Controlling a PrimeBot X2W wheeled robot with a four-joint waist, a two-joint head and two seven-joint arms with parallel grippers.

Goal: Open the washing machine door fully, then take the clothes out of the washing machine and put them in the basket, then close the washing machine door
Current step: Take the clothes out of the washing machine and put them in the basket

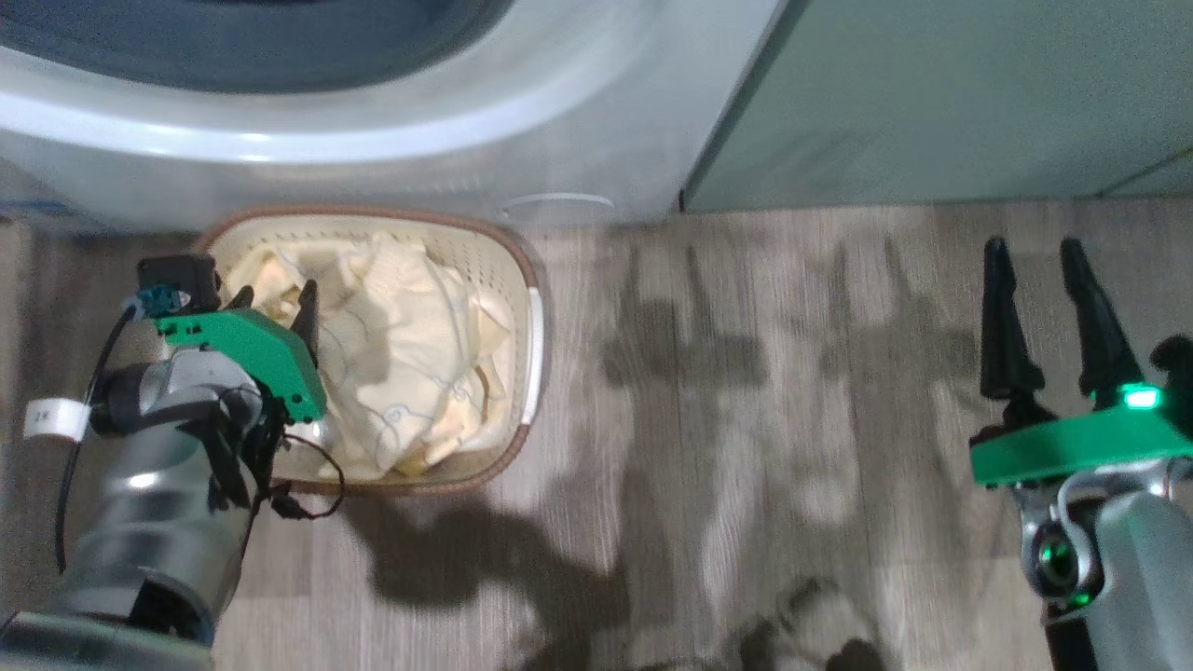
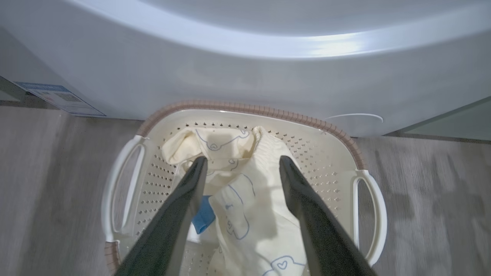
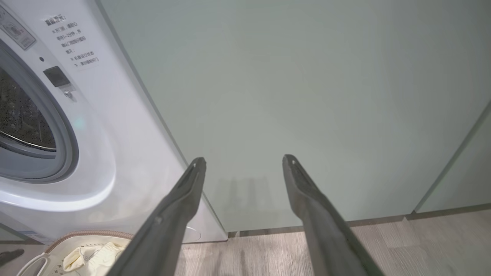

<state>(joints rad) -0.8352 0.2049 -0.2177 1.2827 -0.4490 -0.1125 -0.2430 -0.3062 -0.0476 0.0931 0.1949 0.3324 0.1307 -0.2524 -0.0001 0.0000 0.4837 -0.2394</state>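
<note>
Your left hand (image 2: 243,164) hangs over the basket (image 2: 318,153) with its two dark fingers spread wide and nothing pinched between them. The pale yellow clothes (image 1: 410,345) lie heaped inside the basket, right under those fingers. You cannot tell from these views whether the tips touch the cloth. A small blue piece (image 2: 203,218) shows among the clothes, just beside the left finger in the left wrist view.

The basket stands on the floor (image 1: 746,419), its far side close against the foot of the washing machine (image 1: 373,168). One white handle (image 2: 370,214) sits at each short end. A blue-white sticker (image 2: 57,96) is on the machine's lower front, low down near the floor.

Your right hand (image 1: 1035,253) is held well apart from the basket, above bare floor, near the sage-green cabinet (image 3: 307,96) that stands next to the machine. Its fingers are spread too and hold nothing.

In the right wrist view you see into the machine's round opening, where the grey rubber ring (image 3: 67,153) and the steel drum (image 3: 19,119) are uncovered.
</note>
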